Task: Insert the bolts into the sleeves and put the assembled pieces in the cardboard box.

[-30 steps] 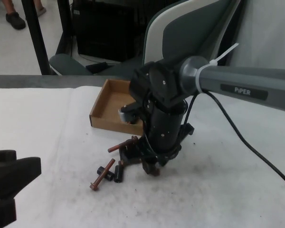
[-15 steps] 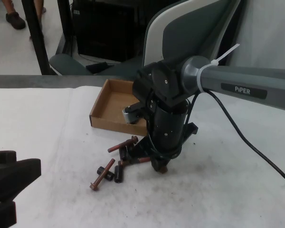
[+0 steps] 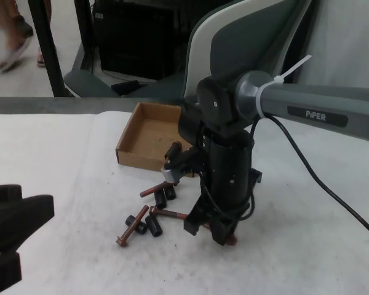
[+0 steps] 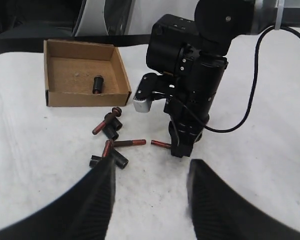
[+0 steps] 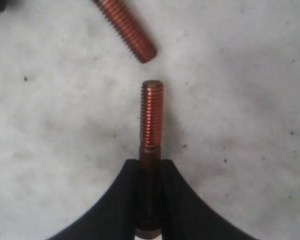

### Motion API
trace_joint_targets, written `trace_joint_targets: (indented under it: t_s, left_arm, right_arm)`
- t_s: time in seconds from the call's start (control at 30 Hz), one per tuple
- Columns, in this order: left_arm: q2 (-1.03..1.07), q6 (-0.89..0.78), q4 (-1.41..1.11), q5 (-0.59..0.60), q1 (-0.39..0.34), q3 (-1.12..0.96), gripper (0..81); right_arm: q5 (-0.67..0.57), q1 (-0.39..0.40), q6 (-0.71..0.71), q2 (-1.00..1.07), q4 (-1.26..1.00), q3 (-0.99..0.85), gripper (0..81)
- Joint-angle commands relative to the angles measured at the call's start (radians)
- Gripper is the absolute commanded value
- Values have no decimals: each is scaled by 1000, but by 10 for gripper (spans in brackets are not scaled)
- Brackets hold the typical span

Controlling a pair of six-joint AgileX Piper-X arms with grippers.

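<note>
Jaws of the right gripper clench a copper bolt, its threads jutting past the fingertips, and a second bolt lies just ahead. The left gripper is spread and empty. This looks like the bolt pick-up. Next, the bolt must go straight to the cardboard box.

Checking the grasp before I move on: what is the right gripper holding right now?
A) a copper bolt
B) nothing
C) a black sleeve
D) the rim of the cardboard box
A: in the right wrist view the right gripper is shut on a copper bolt, whose threaded end sticks out in front of it.
</note>
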Motion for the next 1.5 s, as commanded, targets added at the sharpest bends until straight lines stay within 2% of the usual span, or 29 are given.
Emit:
trace_joint_targets:
  t_s: [0.0, 0.13, 0.27, 0.43, 0.53, 0.67, 0.83, 0.97, 1.23, 1.33, 1.47]
  left_arm:
    - [-8, 3, -51, -9, -1, -3, 435]
    - [-8, 3, -64, 0, -1, -3, 435]
    - [-8, 3, -79, 15, -1, -3, 435]
    - [-8, 3, -111, 15, -1, -3, 435]
    - [-8, 3, -123, 23, -1, -3, 435]
    - [-8, 3, -127, 23, -1, -3, 435]
    - [-8, 3, -127, 23, -1, -3, 435]
    - [-8, 3, -127, 23, -1, -3, 435]
    - [-8, 3, -147, 30, -1, -3, 435]
    - [-8, 3, -172, 30, -1, -3, 435]
    - [-8, 3, -202, 30, -1, -3, 435]
  right_arm:
    - [-11, 6, -108, -58, 58, -4, 2]
    - [-11, 9, -310, -121, 128, -4, 2]
    - [-11, 22, -623, -191, 144, -4, 2]
    - [-14, 32, -1005, -247, 81, -4, 2]
    - [-11, 32, -1159, -251, -8, -4, 2]
    - [-11, 32, -1191, -248, -147, -4, 2]
    - [91, 32, -1191, -248, -325, -4, 2]
    - [92, 32, -1191, -248, -410, -4, 2]
    - [-44, 50, -1374, -251, -292, -4, 2]
    - [-49, 71, -1464, -253, -233, -4, 2]
    - [-49, 89, -1507, -253, -225, -4, 2]
